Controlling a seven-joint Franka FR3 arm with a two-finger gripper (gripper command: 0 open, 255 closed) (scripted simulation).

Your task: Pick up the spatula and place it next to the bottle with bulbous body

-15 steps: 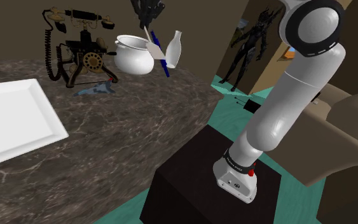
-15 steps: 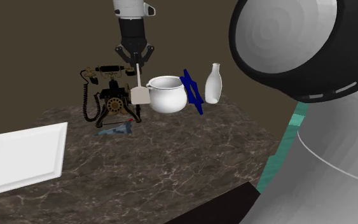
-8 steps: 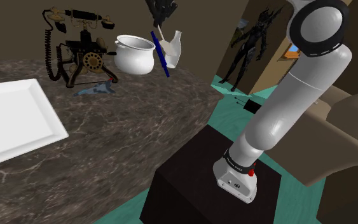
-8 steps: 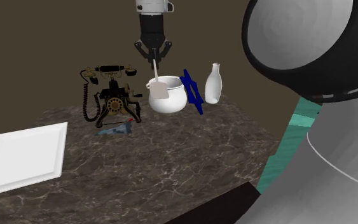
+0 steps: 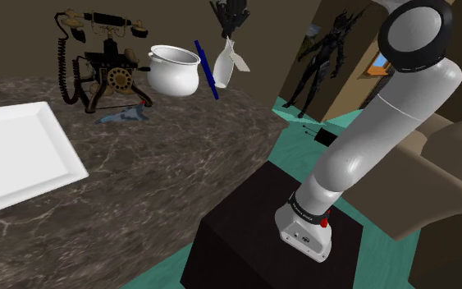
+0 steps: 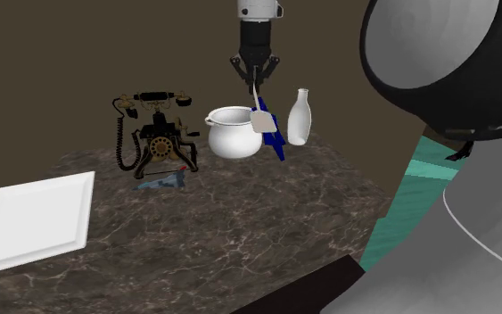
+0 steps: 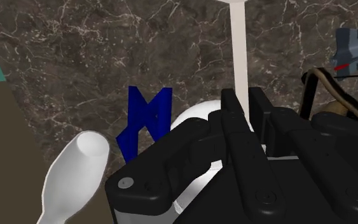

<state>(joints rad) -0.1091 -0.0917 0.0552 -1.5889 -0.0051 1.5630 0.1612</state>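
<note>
One gripper (image 6: 255, 85), its fingers clamped on the handle end, carries the white spatula (image 6: 258, 111) in the air. Long axis near vertical, blade pointing down toward the marbled countertop (image 6: 240, 214) — seen between white pot (image 6: 229, 134) and bottle (image 6: 300, 118), before a blue piece (image 6: 275, 143).

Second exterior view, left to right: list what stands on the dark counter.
From the left: white tray → old telephone → white pot → blue X-shaped piece → white bottle. The spatula held in the claw overlaps the pot and the blue piece, so it is left out.
</note>
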